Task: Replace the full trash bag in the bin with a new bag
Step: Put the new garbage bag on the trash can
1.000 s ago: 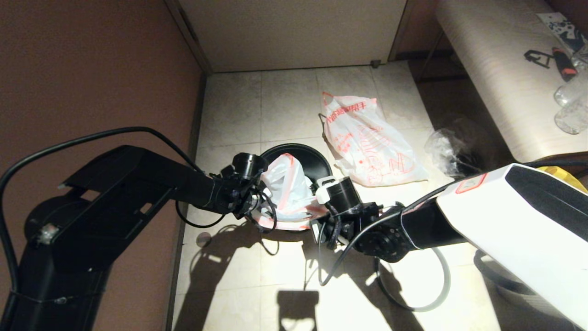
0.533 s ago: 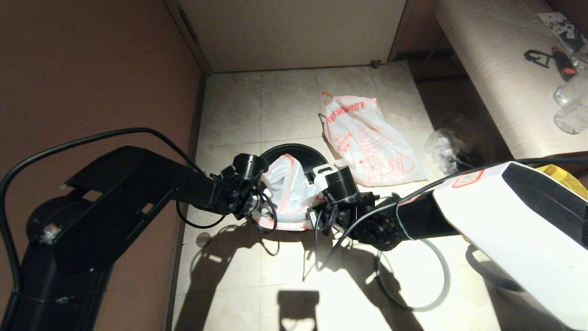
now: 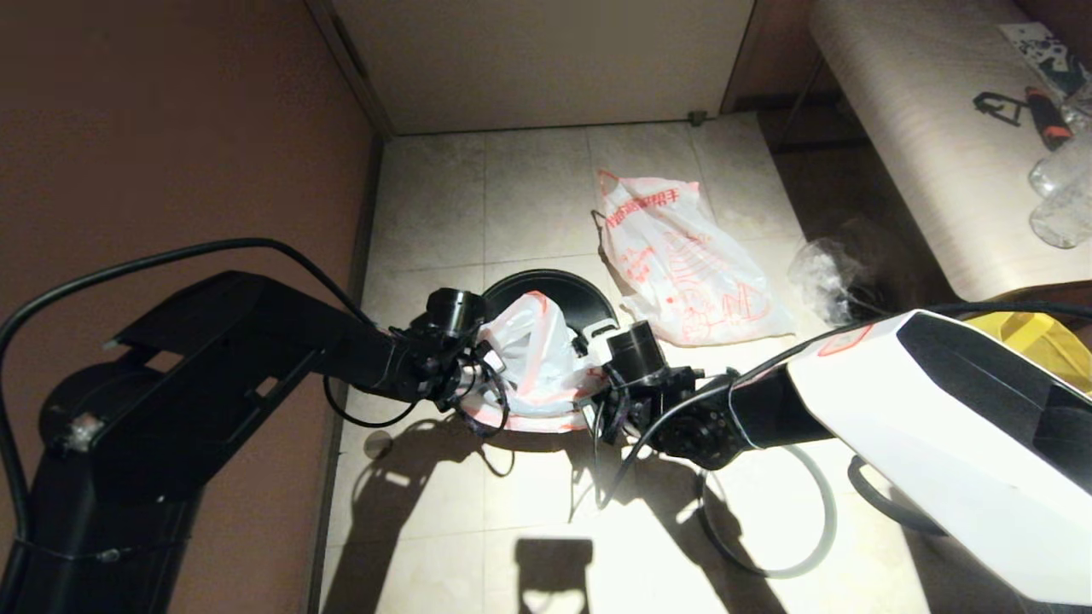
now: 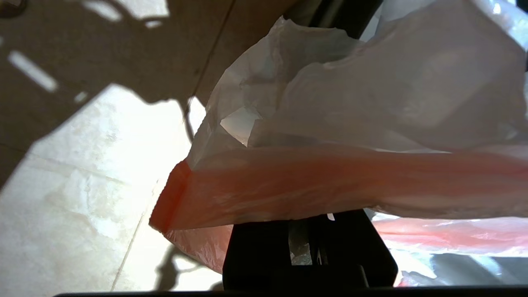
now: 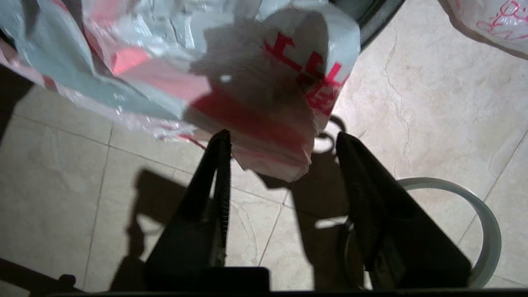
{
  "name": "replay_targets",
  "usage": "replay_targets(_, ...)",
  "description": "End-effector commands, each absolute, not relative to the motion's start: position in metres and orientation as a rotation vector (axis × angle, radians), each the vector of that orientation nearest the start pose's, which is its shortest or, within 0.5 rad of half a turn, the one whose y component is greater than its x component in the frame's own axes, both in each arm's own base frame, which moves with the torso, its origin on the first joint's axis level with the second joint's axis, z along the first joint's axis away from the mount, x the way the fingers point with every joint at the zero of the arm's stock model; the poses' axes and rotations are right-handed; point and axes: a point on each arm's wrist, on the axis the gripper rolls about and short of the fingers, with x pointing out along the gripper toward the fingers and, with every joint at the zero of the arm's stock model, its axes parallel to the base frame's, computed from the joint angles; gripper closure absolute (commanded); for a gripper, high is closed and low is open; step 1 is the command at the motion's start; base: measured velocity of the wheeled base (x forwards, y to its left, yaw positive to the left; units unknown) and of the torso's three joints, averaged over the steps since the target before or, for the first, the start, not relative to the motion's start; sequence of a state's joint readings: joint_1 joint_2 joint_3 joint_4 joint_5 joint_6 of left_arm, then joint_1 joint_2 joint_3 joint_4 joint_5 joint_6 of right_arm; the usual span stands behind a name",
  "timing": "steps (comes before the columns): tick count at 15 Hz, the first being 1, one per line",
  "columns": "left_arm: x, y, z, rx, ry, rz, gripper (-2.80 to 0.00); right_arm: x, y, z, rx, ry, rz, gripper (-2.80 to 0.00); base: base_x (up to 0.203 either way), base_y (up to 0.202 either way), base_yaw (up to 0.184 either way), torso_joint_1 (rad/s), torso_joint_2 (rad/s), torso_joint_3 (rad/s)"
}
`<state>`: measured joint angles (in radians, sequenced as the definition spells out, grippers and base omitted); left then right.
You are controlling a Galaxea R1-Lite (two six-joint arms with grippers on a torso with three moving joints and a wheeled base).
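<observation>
My left pincer (image 4: 307,247) clamped on the new bag (image 3: 533,358) at frame centre over the bin (image 3: 554,290), my right pincer (image 5: 280,165) apart at its edge, the full trash bag (image 3: 682,264) lying lengthwise toward lower right.

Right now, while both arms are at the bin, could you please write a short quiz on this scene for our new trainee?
1. True or false: the full trash bag sits inside the bin.
2. Which one stands open? A) left gripper B) right gripper C) both
3. Fill in: the grey hoop lies on the ____.

Key
1. False: it lies on the floor beyond the bin.
2. B: its fingers straddle an edge of the new bag, while the left gripper is shut on that bag at the bin's near rim.
3. floor, beside the right arm.
</observation>
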<state>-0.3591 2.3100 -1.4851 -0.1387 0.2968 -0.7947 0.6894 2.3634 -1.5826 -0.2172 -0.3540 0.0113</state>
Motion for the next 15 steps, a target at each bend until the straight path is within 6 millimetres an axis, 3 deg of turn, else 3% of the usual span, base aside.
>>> replay_targets(1,0.428,-0.151,0.083,-0.556,0.621,0.201,0.00,0.369,0.294,0.081,-0.289,0.514,0.321,-2.80,0.000,0.000,0.000,0.000,0.00,0.000)
replay_targets(9,0.424,-0.149,0.090,-0.570,0.627,0.174,0.00,0.389,0.300,0.052,-0.437,0.370,0.304,-2.80,0.000,0.000,0.000,0.000,0.00,0.000)
replay_targets(10,0.424,-0.149,0.089,-0.571,0.629,0.171,0.00,0.390,0.299,0.051,-0.448,0.361,0.297,0.00,0.000,0.000,0.000,0.000,0.00,0.000)
replay_targets(15,0.424,-0.149,0.086,-0.569,0.639,0.171,0.00,0.403,0.293,0.062,-0.424,0.301,0.251,0.00,0.000,0.000,0.000,0.000,0.00,0.000)
